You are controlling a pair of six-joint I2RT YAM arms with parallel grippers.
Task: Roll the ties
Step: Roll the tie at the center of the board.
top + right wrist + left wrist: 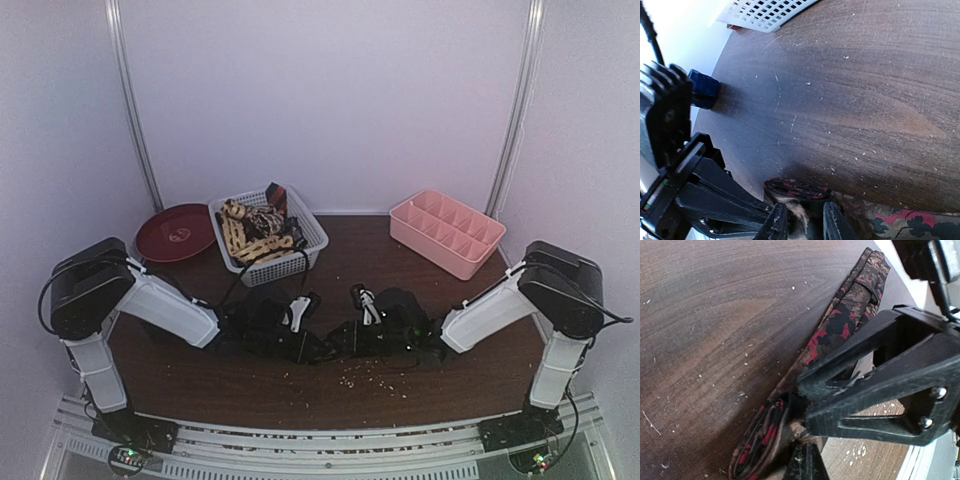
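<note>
The tie looks soft and light, best pinched at its coiled end; the right end effector clamps there, while the left end effector cannot be judged.

Dark wood surface, pale crumbs scattered toward near edge. White lattice basket back left. Dark red round plate just beside it. Pink divided tray back right. Small blue mug.

You look at a dark wood table, with pale crumbs scattered near its front edge. Plain white walls enclose it, and metal poles rise at both back corners. The light is soft and even.
</note>
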